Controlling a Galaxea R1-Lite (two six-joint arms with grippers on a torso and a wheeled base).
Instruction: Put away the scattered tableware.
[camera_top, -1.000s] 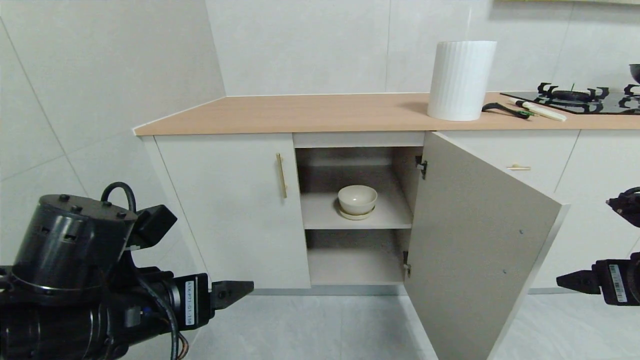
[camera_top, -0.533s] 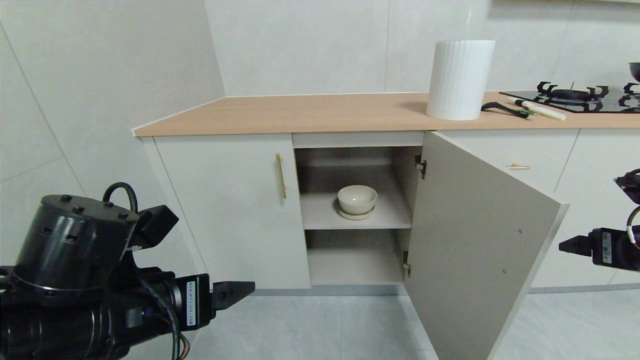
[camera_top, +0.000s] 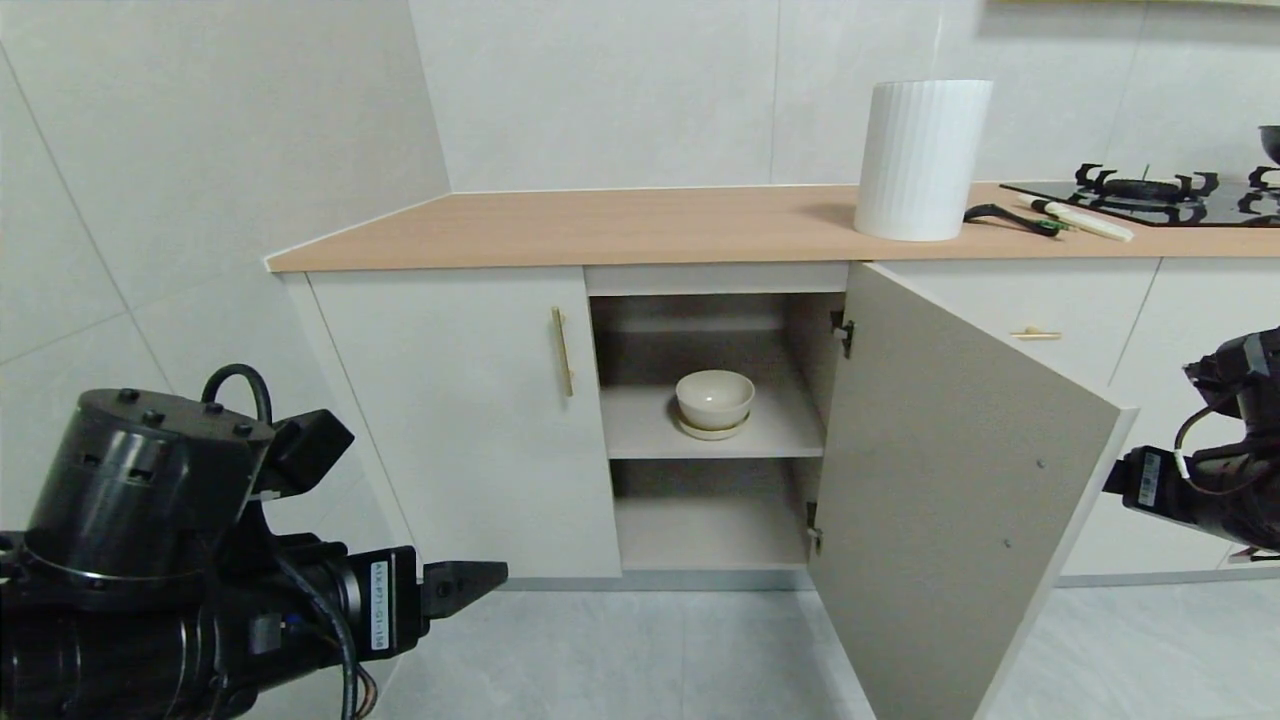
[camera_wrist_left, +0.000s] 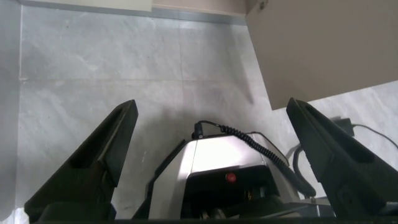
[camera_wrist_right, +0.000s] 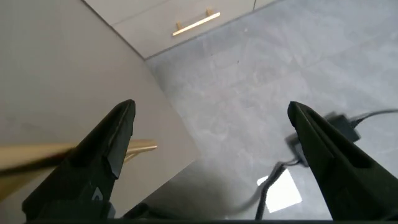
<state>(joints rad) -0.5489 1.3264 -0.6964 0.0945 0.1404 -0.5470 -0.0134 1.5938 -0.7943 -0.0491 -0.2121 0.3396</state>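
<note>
As bowl sits shelved, left fingers distant

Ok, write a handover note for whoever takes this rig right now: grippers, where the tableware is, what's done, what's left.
Left gripper: open, empty, low in front of the closed left cabinet door.
Right gripper: open, empty, by the free edge of the open grey cabinet door.
Done: round cream ceramic bowl sits on a small cream plate on the upper shelf.
Left: shutting the door.
</note>
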